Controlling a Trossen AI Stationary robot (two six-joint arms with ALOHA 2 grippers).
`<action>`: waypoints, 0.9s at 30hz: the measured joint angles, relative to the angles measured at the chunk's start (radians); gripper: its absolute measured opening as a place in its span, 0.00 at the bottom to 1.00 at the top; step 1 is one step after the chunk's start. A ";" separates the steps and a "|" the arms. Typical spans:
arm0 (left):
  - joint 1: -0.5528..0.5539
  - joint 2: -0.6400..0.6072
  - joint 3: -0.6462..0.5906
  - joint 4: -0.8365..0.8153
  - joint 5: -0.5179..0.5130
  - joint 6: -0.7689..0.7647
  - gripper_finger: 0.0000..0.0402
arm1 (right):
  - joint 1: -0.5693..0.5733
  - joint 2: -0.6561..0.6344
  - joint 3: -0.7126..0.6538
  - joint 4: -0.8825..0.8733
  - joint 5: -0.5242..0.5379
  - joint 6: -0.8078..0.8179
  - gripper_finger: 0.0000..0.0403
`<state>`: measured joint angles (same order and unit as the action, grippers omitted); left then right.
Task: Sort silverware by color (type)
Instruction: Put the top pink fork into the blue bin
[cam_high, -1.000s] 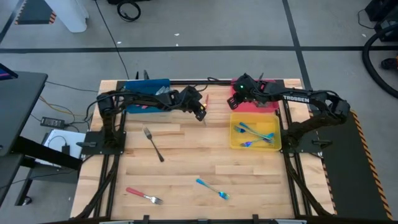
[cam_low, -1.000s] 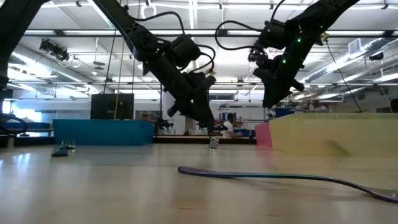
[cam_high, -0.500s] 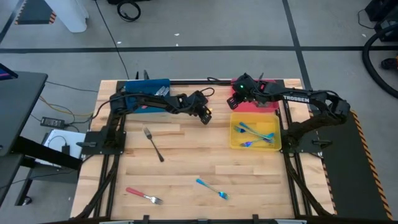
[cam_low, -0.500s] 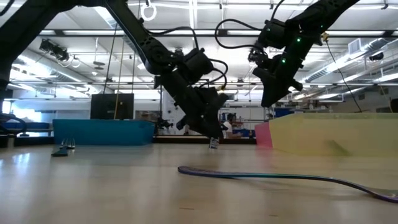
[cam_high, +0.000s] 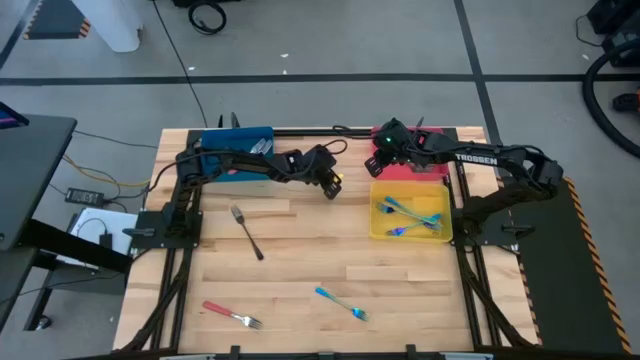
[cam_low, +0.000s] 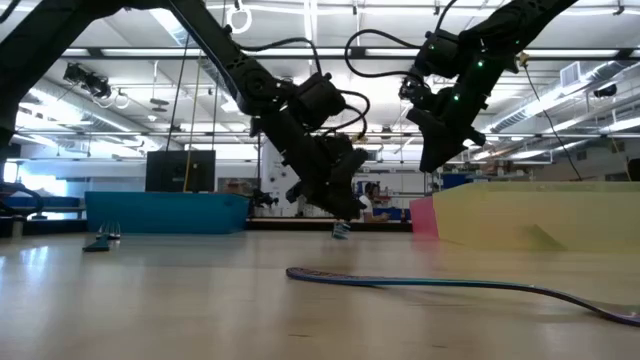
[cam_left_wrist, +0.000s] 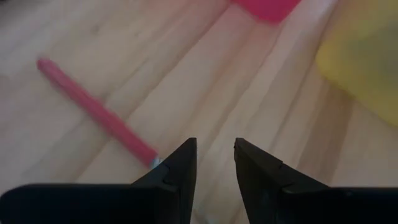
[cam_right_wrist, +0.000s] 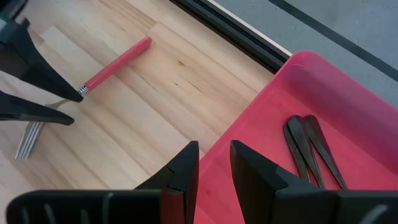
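four forks (cam_high: 245, 229) on bare table (cam_high: 300, 260)

Grey floor (cam_high: 330, 40) with dark seam lines surrounds the wooden table (cam_high: 300, 250). A black cable (cam_high: 205, 15) lies coiled beyond it. Overhead, long ceiling light strips (cam_low: 330, 55) run across an open workshop hall.

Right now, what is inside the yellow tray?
The yellow tray holds light blue-handled forks; at least two or three show, crossing each other. No arm covers the tray from above, but the overlapping forks make an exact count uncertain.
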<state>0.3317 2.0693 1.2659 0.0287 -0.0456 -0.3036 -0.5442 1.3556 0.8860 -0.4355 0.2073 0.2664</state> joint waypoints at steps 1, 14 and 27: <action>0.000 -0.004 0.011 -0.013 -0.001 0.010 0.28 | 0.000 0.000 0.000 0.000 0.000 0.000 0.25; 0.015 -0.007 0.069 -0.225 -0.127 -0.005 0.28 | 0.000 0.000 0.000 -0.029 -0.003 0.000 0.25; 0.011 -0.004 0.069 -0.223 -0.083 -0.024 0.28 | 0.000 0.000 0.000 -0.029 -0.002 0.000 0.25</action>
<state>0.3428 2.0650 1.3346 -0.1943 -0.1282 -0.3276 -0.5438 1.3556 0.8856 -0.4644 0.2050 0.2668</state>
